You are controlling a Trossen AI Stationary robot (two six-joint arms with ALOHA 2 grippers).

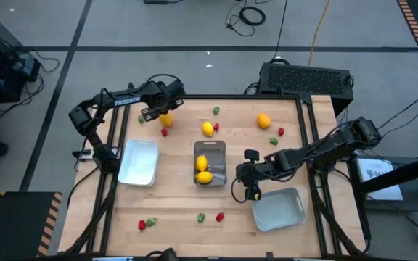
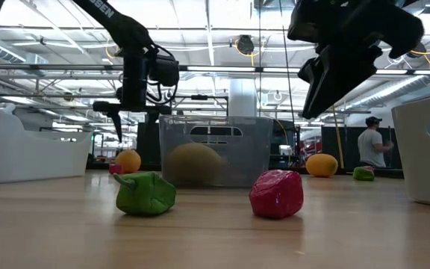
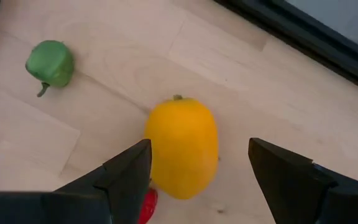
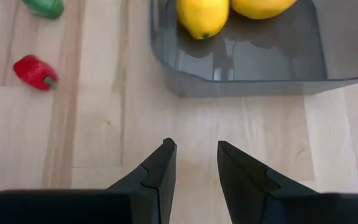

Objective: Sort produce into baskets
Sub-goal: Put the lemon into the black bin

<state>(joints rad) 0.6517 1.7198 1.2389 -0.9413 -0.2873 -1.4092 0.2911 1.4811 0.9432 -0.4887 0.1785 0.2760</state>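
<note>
My left gripper is open above an orange-yellow lemon at the table's far left, with one finger on each side of it and neither touching it. A green piece and a red piece lie beside the lemon. My right gripper is open by a narrow gap and empty. It hovers over bare wood just off the right side of the clear bin, which holds two yellow lemons. The white tray stands to the left and the grey-blue tray at the near right.
Loose produce lies on the far half: a yellow lemon, an orange one, and green and red pieces. Red and green pieces lie near the front edge. A person stands far behind the table.
</note>
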